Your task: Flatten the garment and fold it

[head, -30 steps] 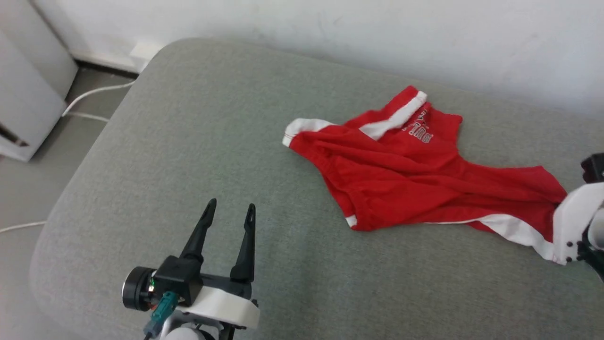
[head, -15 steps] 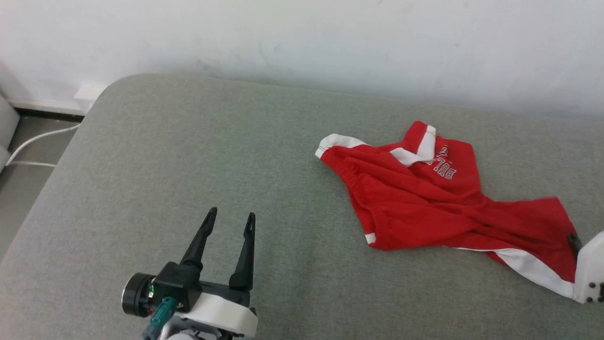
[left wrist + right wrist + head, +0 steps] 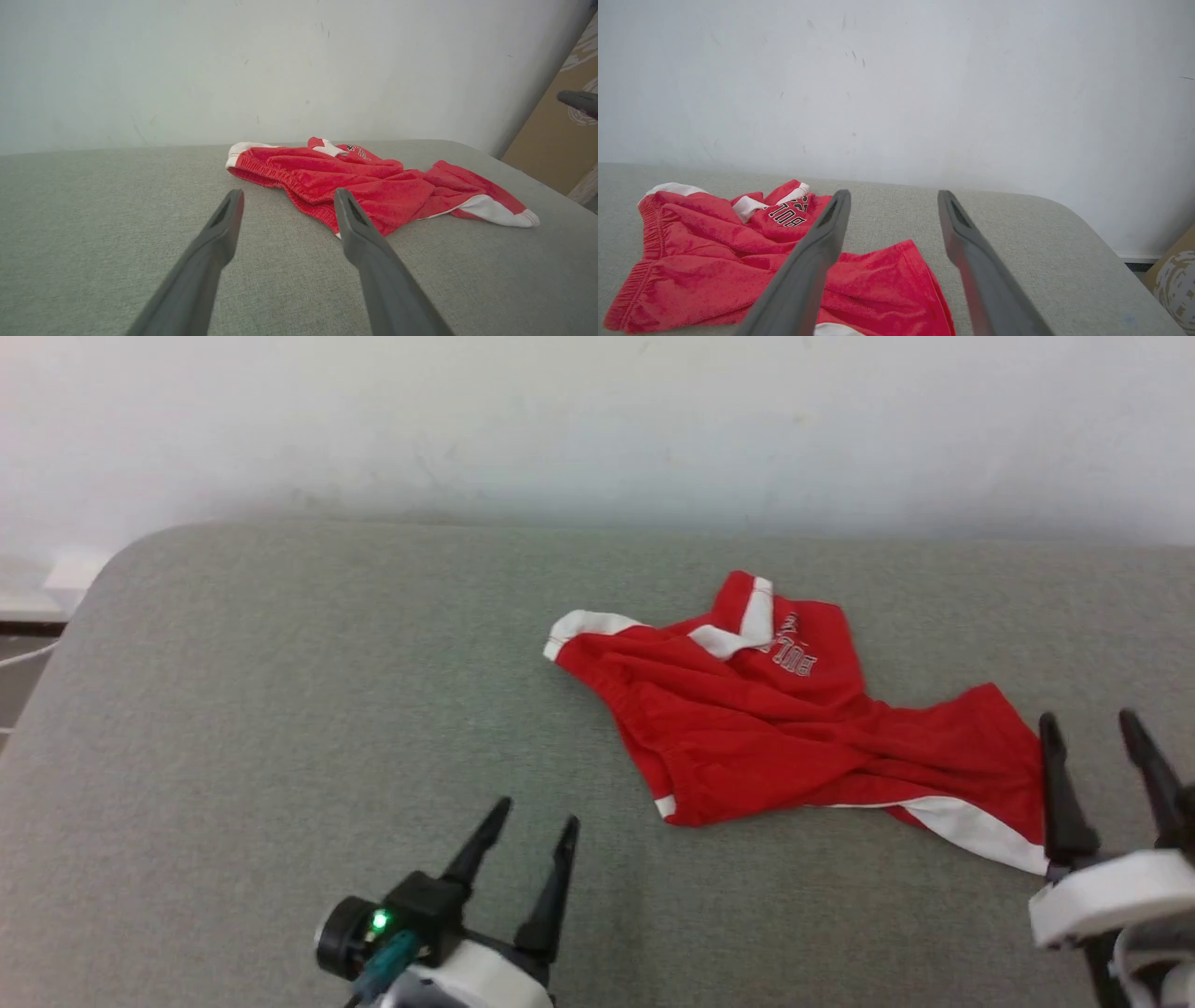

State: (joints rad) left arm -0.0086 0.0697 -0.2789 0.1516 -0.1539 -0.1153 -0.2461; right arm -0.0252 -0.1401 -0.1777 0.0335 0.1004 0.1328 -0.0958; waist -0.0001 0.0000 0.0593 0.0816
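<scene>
Loosely rumpled garment (image 3: 747, 737) on cushion (image 3: 280, 709)

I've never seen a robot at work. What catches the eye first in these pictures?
The red shorts with white stripes lie crumpled right of centre on the grey cushion and stand out brightly against it. Two dark-fingered hands are open near the front: the left hand at lower left, apart from the cloth, and the right hand by the shorts' right end.

A grey-green upholstered cushion (image 3: 280, 709) with rounded corners sits against a white wall (image 3: 560, 420). On its right half lie crumpled red shorts (image 3: 747, 728) with white trim, waistband gathered, lettering up, one leg stretched rightward.
</scene>
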